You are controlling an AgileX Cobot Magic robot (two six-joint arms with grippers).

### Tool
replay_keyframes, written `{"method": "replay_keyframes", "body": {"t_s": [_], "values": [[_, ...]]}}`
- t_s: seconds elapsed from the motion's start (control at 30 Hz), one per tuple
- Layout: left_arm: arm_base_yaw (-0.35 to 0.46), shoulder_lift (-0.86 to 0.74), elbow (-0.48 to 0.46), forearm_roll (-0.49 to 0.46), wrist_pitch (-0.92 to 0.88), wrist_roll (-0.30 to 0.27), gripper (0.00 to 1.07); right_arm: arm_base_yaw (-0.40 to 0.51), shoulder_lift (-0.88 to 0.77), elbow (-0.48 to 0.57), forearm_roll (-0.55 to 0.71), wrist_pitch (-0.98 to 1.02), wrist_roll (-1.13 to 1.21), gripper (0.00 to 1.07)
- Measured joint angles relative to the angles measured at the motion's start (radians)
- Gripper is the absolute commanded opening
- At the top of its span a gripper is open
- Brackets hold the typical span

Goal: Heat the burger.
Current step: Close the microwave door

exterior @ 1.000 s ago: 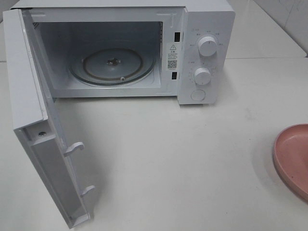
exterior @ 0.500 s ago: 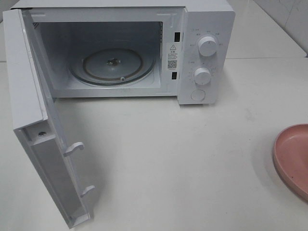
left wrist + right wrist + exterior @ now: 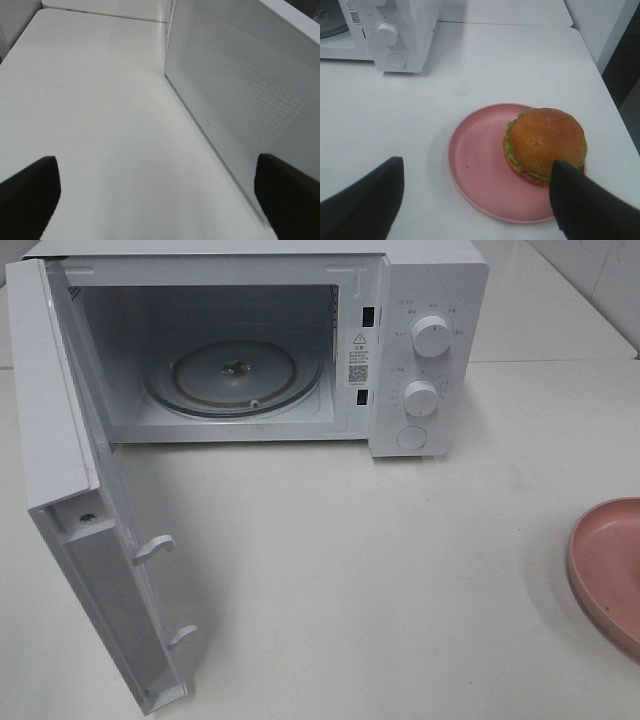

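The burger (image 3: 545, 142), with a golden-brown bun and a green lettuce frill, sits toward one side of a round pink plate (image 3: 475, 160) in the right wrist view. My right gripper (image 3: 477, 180) hovers above the plate, open, its dark fingers (image 3: 365, 200) wide apart and holding nothing. One finger overlaps the burger's edge in that view. My left gripper (image 3: 157, 185) is open and empty over bare table beside the microwave door (image 3: 235, 90). Neither gripper shows in the exterior view, where only the plate's rim (image 3: 605, 570) peeks in at the right edge.
A white microwave (image 3: 430, 300) stands at the back of the white table. Its door (image 3: 60, 440) is swung fully out to the front left. The glass turntable (image 3: 235, 375) inside is bare. Two knobs and a button sit on its right panel.
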Motion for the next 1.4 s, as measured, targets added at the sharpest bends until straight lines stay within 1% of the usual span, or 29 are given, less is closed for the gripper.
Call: {"method": "replay_keyframes", "body": {"t_s": [1.17, 1.27, 1.4], "values": [[0.0, 0.003, 0.0, -0.01, 0.0, 0.0, 0.98, 0.0, 0.0, 0.0, 0.0, 0.0, 0.0, 0.76], [0.0, 0.043, -0.015, -0.032, -0.029, 0.0, 0.98, 0.0, 0.0, 0.0, 0.0, 0.0, 0.0, 0.76], [0.0, 0.078, -0.023, -0.032, -0.078, 0.0, 0.97, 0.0, 0.0, 0.0, 0.0, 0.0, 0.0, 0.76]]}}
